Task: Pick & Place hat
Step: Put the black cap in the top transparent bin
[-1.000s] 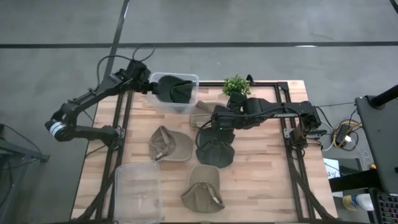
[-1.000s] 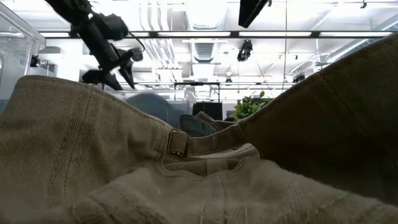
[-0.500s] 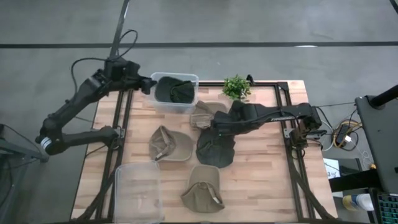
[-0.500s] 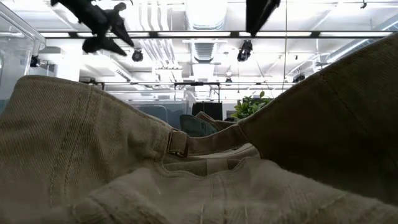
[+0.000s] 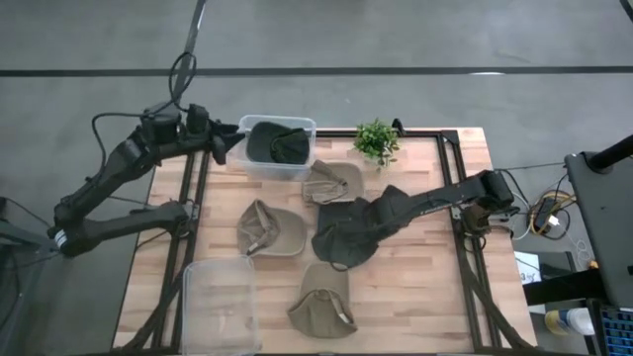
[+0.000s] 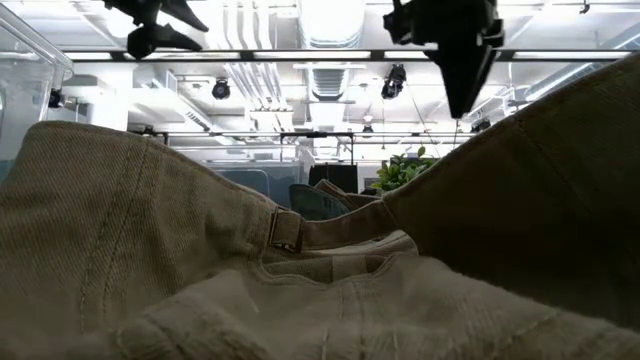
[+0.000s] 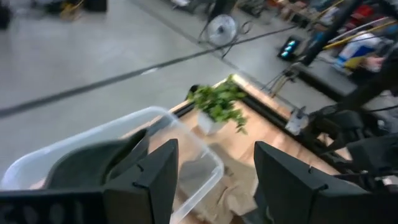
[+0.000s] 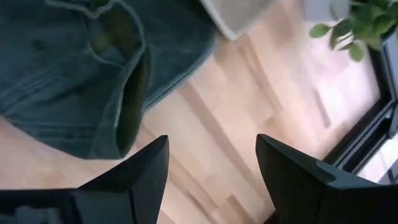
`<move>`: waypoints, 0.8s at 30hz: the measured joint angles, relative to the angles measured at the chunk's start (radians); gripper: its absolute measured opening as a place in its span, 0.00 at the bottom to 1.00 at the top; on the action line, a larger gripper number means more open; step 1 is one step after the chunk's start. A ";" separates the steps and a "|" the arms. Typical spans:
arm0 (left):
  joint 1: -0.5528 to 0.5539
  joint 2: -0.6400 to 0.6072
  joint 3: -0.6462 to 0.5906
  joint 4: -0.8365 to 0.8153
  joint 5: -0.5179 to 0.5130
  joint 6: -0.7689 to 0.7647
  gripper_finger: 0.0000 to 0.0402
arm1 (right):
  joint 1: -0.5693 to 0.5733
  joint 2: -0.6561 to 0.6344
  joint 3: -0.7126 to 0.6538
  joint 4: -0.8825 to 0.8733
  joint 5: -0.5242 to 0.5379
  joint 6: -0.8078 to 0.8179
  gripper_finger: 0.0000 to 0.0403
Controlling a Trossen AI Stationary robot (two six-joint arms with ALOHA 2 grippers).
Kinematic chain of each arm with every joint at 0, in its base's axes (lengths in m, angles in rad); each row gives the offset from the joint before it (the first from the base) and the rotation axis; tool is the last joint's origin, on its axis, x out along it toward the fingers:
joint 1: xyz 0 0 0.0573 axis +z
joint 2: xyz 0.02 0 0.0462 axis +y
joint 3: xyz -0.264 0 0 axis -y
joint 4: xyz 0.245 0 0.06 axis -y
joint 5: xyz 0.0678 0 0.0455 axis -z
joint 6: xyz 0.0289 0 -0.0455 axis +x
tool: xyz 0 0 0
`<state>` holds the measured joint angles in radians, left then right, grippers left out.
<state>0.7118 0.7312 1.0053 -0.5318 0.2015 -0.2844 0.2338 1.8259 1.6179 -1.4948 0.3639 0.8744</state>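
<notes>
The right claw [image 5: 368, 220] hangs open over the dark hat [image 5: 341, 240] at the bench [image 5: 415, 287] middle, nearest to it. The left claw [image 5: 229, 140], open, is drawing back from the bin [image 5: 279, 147].

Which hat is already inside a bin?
The dark hat in the clear bin at the table's far edge. The other hats lie on the bare tabletop; the near bin holds none.

Robot body: two dark, slim, jointed arms.
Left arm [image 5: 119, 183] carries looping black cables; both grippers' fingers [image 7: 152, 180] are flat, angular, matte black plates.
</notes>
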 joint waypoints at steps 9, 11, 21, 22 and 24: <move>-0.175 -0.116 -0.210 0.237 0.009 0.010 0.50 | 0.111 -0.006 -0.055 0.248 0.046 0.035 0.56; -0.218 -0.149 -0.271 0.306 0.011 0.015 0.50 | 0.132 -0.007 -0.056 0.278 0.072 0.027 0.56; -0.408 -0.295 -0.516 0.623 0.011 -0.003 0.50 | 0.159 -0.093 -0.142 0.310 0.195 0.161 0.56; -0.422 -0.302 -0.528 0.637 0.011 -0.002 0.50 | 0.155 -0.109 -0.164 0.317 0.200 0.187 0.56; -0.444 -0.312 -0.541 0.642 0.012 0.007 0.50 | 0.150 -0.155 -0.223 0.340 0.208 0.243 0.56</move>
<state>0.2679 0.4194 0.4640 0.1101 0.2131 -0.2771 0.3840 1.6713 1.3953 -1.1549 0.5721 1.1171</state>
